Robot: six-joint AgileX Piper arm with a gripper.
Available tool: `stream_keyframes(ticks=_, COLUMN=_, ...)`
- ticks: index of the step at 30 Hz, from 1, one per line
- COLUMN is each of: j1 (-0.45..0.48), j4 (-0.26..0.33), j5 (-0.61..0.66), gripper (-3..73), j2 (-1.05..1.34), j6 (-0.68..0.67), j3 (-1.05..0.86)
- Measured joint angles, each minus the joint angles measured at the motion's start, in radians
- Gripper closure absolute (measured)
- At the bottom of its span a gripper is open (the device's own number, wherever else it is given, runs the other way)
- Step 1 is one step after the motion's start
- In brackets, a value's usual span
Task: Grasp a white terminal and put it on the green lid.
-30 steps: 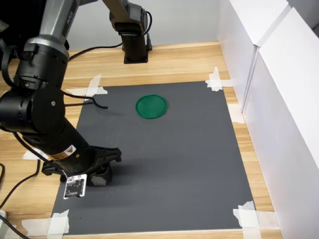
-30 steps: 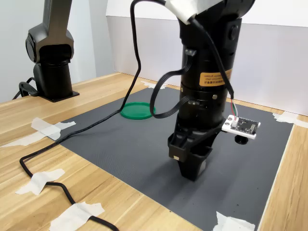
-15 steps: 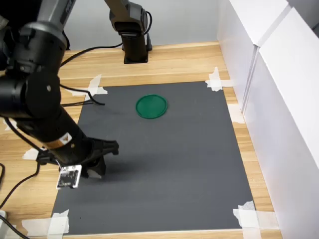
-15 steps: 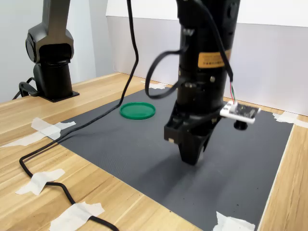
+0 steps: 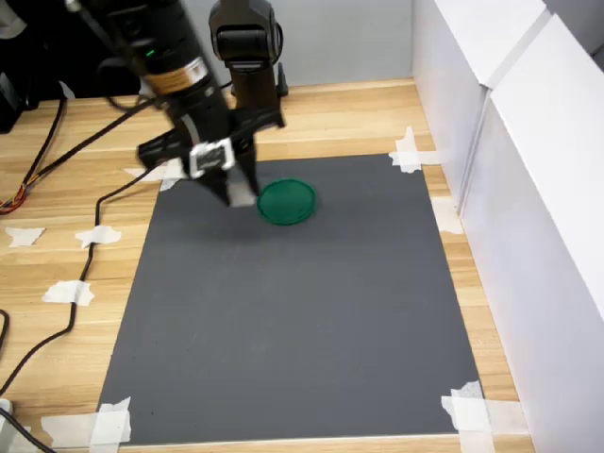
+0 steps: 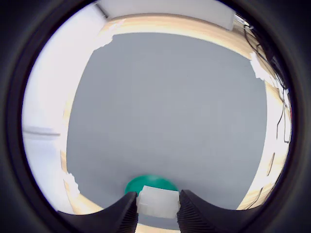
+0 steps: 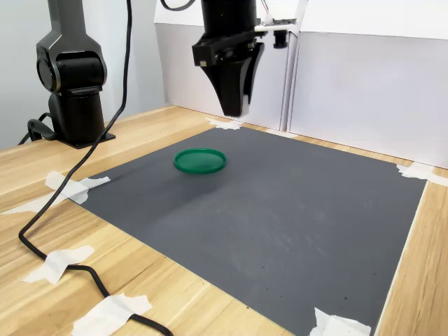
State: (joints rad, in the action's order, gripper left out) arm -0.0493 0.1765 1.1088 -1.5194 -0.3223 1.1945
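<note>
Pickup looks done: the fingers (image 6: 127,213) clamp the white terminal (image 6: 158,202) between them, raised off the surface. The green lid (image 7: 200,161) lies empty on the dark mat (image 7: 280,210); lowering and release remain.

Wood table (image 5: 359,113), grey mat (image 5: 311,321) taped at corners, green lid (image 5: 287,201) on mat

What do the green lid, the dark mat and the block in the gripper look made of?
Green lid: likely plastic, evenly coloured, faint sheen, thin moulded rim.
Dark mat: matte, finely textured, maybe rubber or foam.
White terminal between the gripper's fingers: whitish, probably plastic; too blurred for detail.
</note>
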Motion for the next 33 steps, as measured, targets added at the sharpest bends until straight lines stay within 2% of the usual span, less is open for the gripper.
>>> stream_keyframes(ticks=4, j1=-0.049, j4=-0.001, j5=-0.059, gripper=38.4, j2=0.108, j6=0.002, j3=-0.195)
stream_keyframes(ticks=12, j1=-0.06, j4=-0.001, j5=-0.222, gripper=38.4, j2=0.173, j6=-0.034, j3=-0.43)
stream_keyframes(ticks=21, j1=-0.06, j4=-0.003, j5=-0.369, gripper=38.4, j2=0.065, j6=-0.048, j3=-0.446)
stream_keyframes(ticks=27, j1=-0.06, j4=-0.003, j5=-0.394, gripper=38.4, j2=0.012, j6=-0.054, j3=-0.446)
stream_keyframes(ticks=33, j1=-0.06, j4=0.003, j5=-0.4, gripper=38.1, j2=0.0, j6=-0.123, j3=-0.446)
